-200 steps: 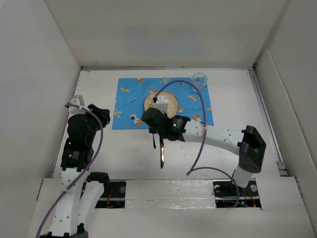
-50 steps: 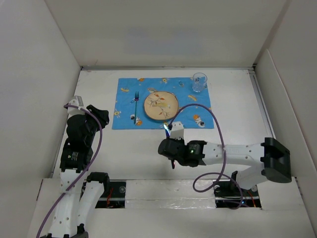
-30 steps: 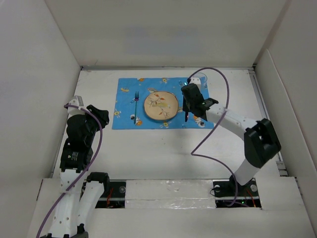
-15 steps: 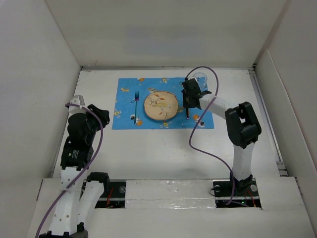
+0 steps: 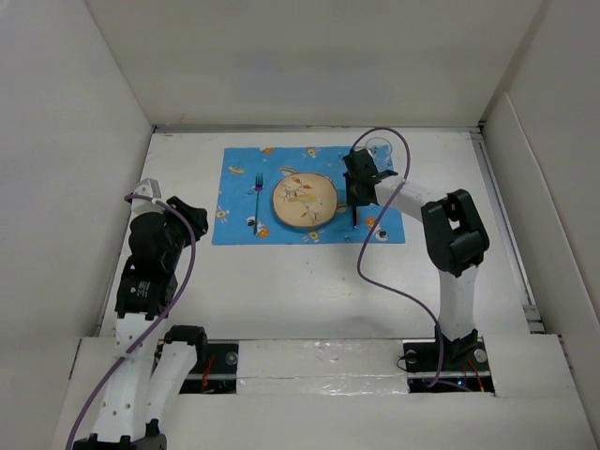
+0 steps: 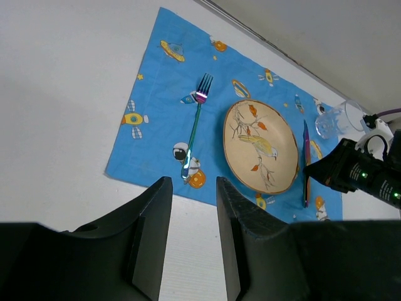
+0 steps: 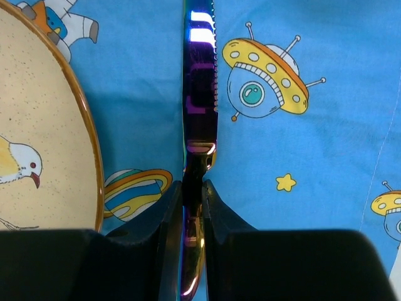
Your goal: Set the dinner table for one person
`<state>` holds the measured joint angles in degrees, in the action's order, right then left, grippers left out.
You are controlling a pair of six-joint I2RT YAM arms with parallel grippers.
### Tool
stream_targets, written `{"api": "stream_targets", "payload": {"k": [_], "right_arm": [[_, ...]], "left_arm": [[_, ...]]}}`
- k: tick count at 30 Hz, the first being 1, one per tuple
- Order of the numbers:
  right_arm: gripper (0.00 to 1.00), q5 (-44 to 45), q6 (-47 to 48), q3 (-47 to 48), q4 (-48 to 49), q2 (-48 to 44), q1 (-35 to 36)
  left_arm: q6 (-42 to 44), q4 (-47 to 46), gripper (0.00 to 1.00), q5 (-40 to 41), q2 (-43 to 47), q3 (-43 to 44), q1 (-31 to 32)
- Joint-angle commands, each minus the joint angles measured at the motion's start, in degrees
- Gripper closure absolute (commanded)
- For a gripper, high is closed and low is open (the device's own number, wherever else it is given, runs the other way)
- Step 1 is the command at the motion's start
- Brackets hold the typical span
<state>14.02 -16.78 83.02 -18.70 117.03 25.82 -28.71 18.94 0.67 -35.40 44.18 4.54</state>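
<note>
Top external: worktop [image 5: 309, 281] is flat, matte white and rectangular, walled by upright white panels. It spans from the arm bases to the far panel and looks wider left-right than deep.

- Cloth placemat [image 5: 239, 202]: blue with a space cartoon print, on the far half, long axis left-right.
- Plate [image 5: 305, 199]: round, speckled tan with a brown rim and a bird-on-branch print, mid-mat.
- Clear glass [image 6: 332, 120]: at the mat's far right corner. Can't tell its contents.
- Fork [image 5: 257, 199]: iridescent metal, left of the plate, tines toward the far edge.
- Knife [image 7: 199, 81]: same finish, just right of the plate and parallel to the fork. Blade tip points far, serrations face away from the plate. Can't tell if it touches the cloth.
- Right hand [image 7: 193, 194]: pinching the knife handle just behind the blade.
- Left hand [image 6: 192, 185]: fingers spread with nothing between them, on the left side, well apart from the mat.
</note>
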Motion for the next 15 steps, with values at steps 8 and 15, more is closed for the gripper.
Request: {"api": "stream_targets", "payload": {"k": [8, 15], "right_arm": [[0.62, -0.3, -1.8, 0.2, 0.1, -4.8, -0.5], [0.41, 0.4, -0.9, -2.1, -0.7, -20.1, 2.5]], "left_arm": [[1.0, -2.4, 0.66, -0.1, 0.9, 1.4, 0.3], [1.9, -3.5, 0.58, -2.3, 1.9, 0.8, -0.9]]}}
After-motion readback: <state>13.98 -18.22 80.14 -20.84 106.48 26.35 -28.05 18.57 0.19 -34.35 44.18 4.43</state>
